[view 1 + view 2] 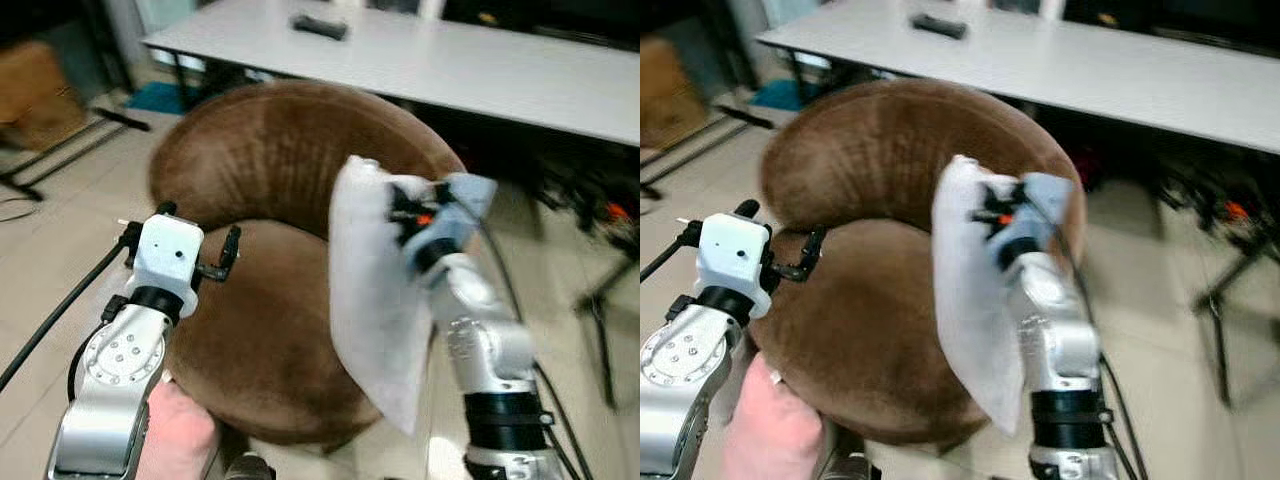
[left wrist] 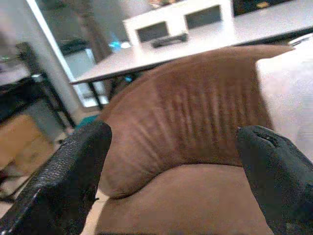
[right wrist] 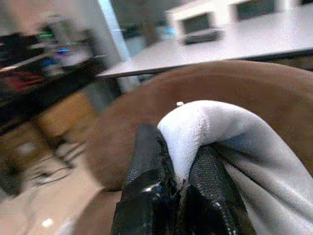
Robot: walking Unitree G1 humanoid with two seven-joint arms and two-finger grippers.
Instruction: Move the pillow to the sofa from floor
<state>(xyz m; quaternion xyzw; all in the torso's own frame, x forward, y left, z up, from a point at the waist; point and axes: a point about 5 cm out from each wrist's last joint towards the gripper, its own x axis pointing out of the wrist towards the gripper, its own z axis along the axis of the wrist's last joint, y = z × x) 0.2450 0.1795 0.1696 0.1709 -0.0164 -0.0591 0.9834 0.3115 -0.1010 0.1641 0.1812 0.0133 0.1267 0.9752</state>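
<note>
A white pillow (image 1: 375,300) hangs upright in the air in front of the round brown sofa chair (image 1: 260,170). My right gripper (image 1: 412,215) is shut on the pillow's top edge; in the right wrist view both black fingers (image 3: 146,191) pinch a fold of the white pillow (image 3: 234,147). The pillow's lower part overlaps the right side of the brown seat (image 1: 260,330). My left gripper (image 1: 200,245) is open over the seat's left side, with nothing between its fingers (image 2: 63,181), and the pillow's edge (image 2: 288,93) lies off to its side.
A long white table (image 1: 450,60) with a dark remote (image 1: 320,27) stands behind the chair. A black stand's legs (image 1: 600,300) sit on the tiled floor at the right. Black cables (image 1: 60,310) trail at the left. A pink object (image 1: 180,430) lies at the bottom left.
</note>
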